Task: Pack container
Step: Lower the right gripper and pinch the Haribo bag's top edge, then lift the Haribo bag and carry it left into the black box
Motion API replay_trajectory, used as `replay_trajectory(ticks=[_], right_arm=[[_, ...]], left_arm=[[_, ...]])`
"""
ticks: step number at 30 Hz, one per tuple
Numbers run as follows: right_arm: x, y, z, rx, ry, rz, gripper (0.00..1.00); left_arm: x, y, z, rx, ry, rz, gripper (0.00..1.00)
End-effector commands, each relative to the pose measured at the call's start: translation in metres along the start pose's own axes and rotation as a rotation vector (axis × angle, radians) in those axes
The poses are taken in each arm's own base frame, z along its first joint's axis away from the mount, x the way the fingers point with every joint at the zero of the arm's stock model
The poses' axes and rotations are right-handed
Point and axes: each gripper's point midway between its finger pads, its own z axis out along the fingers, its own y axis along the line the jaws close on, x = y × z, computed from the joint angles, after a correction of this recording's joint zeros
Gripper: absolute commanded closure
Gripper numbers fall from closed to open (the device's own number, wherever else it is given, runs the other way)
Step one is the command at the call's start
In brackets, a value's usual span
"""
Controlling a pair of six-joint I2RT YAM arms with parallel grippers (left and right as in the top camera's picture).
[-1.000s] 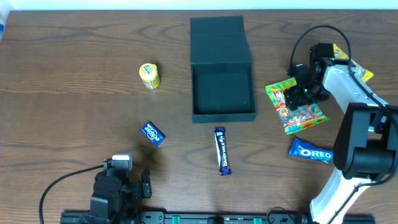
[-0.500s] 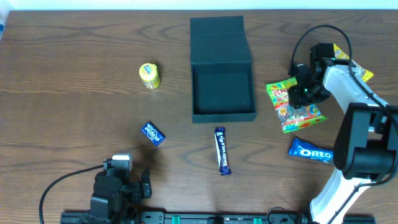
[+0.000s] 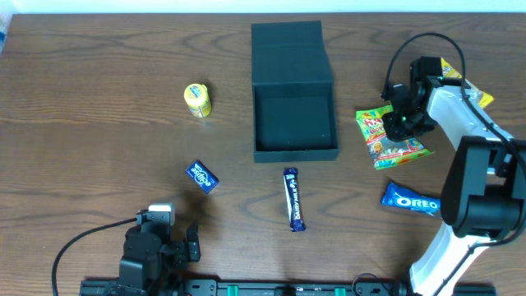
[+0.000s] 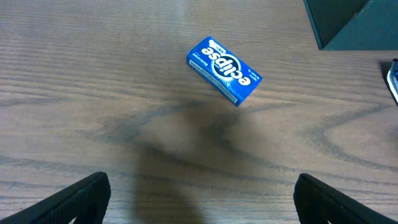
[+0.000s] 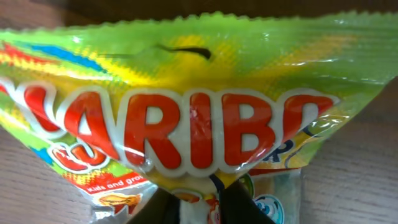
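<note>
Right fingers [image 5: 163, 208] pinch the Haribo bag [image 3: 394, 144] near the worktop [image 3: 99, 148]'s right edge, apart from the open container [image 3: 295, 153]; left fingers [image 4: 81, 199] spread wide, low at the near edge.

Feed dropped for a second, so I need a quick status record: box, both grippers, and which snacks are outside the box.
box: box open, lid folded back, nothing inside
right gripper: right gripper shut on Haribo bag, right of box
left gripper: left gripper open, holding nothing, Eclipse pack ahead of it
other snacks outside: chocolate bar, Oreo pack, yellow tub
</note>
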Motion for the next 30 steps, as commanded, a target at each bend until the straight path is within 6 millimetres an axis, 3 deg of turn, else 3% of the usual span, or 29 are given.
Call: replay_trajectory(ticks=[1, 5, 8, 19, 24, 30], right_arm=[[0.011, 0.003, 0.01, -0.028, 0.039, 0.033, 0.84], [0.012, 0.003, 0.01, -0.029, 0.042, 0.033, 0.88], [0.012, 0.003, 0.01, -0.029, 0.043, 0.039, 0.98], [0.008, 0.008, 0.005, -0.053, 0.022, 0.085, 0.99], [-0.005, 0.017, -0.022, -0.099, -0.069, 0.09, 0.99], [-0.02, 0.017, -0.082, -0.062, -0.227, 0.144, 0.99]], left_arm=[[0.018, 0.009, 0.002, -0.045, 0.065, -0.009, 0.05], [0.018, 0.009, 0.002, -0.045, 0.065, -0.009, 0.05], [0.018, 0.009, 0.002, -0.045, 0.065, -0.009, 0.05], [0.018, 0.009, 0.002, -0.045, 0.065, -0.009, 0.05], [0.018, 0.009, 0.002, -0.045, 0.065, -0.009, 0.05], [0.018, 0.009, 0.002, -0.045, 0.065, -0.009, 0.05]])
